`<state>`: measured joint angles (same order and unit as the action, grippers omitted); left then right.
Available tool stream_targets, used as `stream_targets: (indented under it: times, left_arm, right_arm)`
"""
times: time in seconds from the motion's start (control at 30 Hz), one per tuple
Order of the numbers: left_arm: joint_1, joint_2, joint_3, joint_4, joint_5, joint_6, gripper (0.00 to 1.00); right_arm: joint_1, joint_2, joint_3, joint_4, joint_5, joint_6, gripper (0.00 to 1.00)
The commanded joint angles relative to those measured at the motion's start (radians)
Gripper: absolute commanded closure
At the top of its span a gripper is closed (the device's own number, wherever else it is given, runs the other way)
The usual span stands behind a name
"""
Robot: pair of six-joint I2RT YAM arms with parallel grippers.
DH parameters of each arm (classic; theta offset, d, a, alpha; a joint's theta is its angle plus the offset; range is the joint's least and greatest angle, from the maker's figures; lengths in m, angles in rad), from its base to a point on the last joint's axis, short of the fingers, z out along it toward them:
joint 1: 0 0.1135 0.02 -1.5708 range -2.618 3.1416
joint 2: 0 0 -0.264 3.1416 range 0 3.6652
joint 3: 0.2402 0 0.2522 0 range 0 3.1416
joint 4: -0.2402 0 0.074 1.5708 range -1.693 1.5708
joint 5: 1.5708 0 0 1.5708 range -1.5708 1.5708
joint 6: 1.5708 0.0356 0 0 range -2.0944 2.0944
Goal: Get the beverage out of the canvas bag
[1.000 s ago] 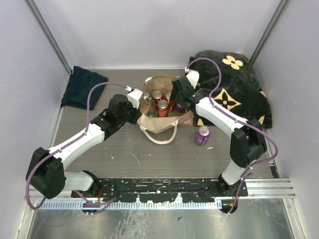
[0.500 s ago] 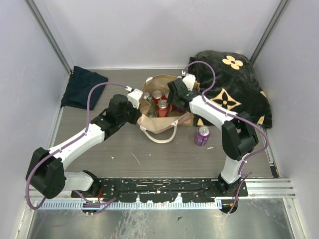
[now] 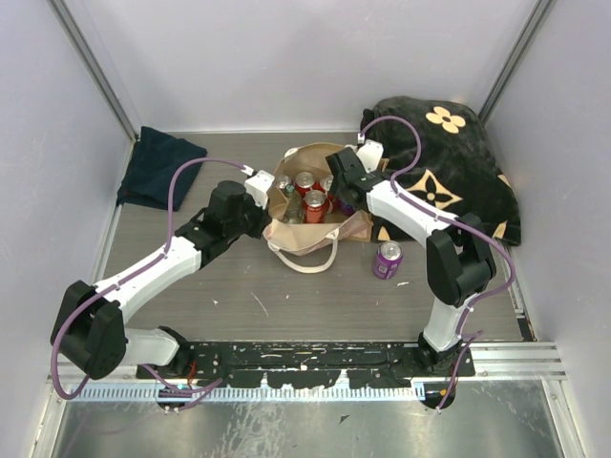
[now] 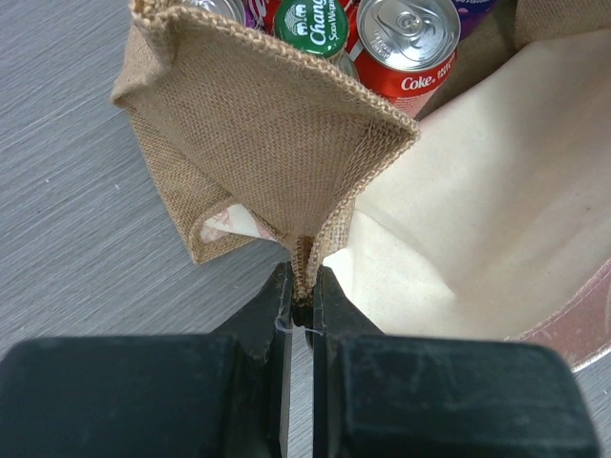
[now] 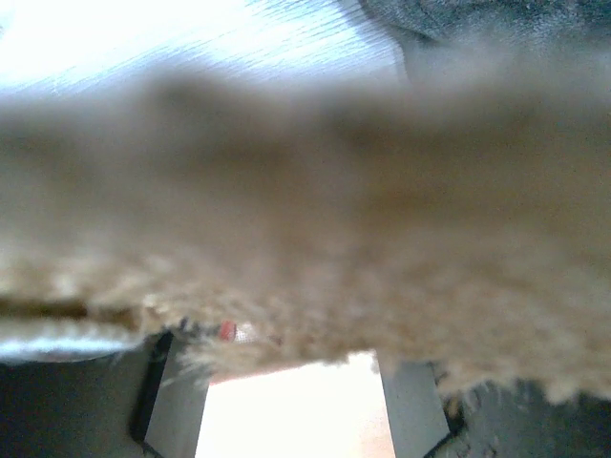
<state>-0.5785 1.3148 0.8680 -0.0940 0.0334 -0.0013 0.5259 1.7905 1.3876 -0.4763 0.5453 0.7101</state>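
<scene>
the left jaws pinch a fold of the canvas bag point(image 4: 277, 124) at its near-left rim, propping the mouth open. inside stand a red coke can point(image 4: 406, 48), a green chang soda water can point(image 4: 310, 29) and others; 1 purple can point(image 3: 387, 260) stands out on the worktop point(image 3: 239, 296). the right jaws sit at the far-right rim; blurred burlap fills that wrist view, but the jaws are partly open. this looks like the reach-in step: next, clear the rim, drop over 1 can and close.

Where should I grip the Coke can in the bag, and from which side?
Take the Coke can by its upper wall, from straight above: it stands upright, lid exposed, neighbouring cans and the canvas bag blocking its sides.
</scene>
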Motion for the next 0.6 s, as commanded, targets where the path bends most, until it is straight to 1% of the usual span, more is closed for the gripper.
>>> stream_targets:
  times: [0.0, 0.33, 0.43, 0.53, 0.57]
  left_arm:
    - [0.005, 0.030, -0.007, -0.089, -0.015, 0.023, 0.92]
    - [0.005, 0.028, -0.015, -0.083, -0.020, 0.021, 0.92]
    - [0.005, 0.028, -0.015, -0.085, -0.024, 0.021, 0.92]
    - [0.005, 0.028, -0.013, -0.087, -0.025, 0.023, 0.92]
    - [0.005, 0.028, -0.012, -0.086, -0.024, 0.023, 0.92]
  right_arm:
    - [-0.050, -0.003, 0.028, -0.041, 0.074, 0.024, 0.33]
    - [-0.063, 0.111, 0.083, -0.050, 0.032, -0.006, 0.34]
    - [-0.064, 0.130, 0.083, -0.053, 0.022, -0.006, 0.40]
    - [-0.064, 0.140, 0.076, -0.065, 0.006, -0.007, 0.42]
    - [-0.064, 0.141, 0.070, -0.066, 0.001, -0.007, 0.44]
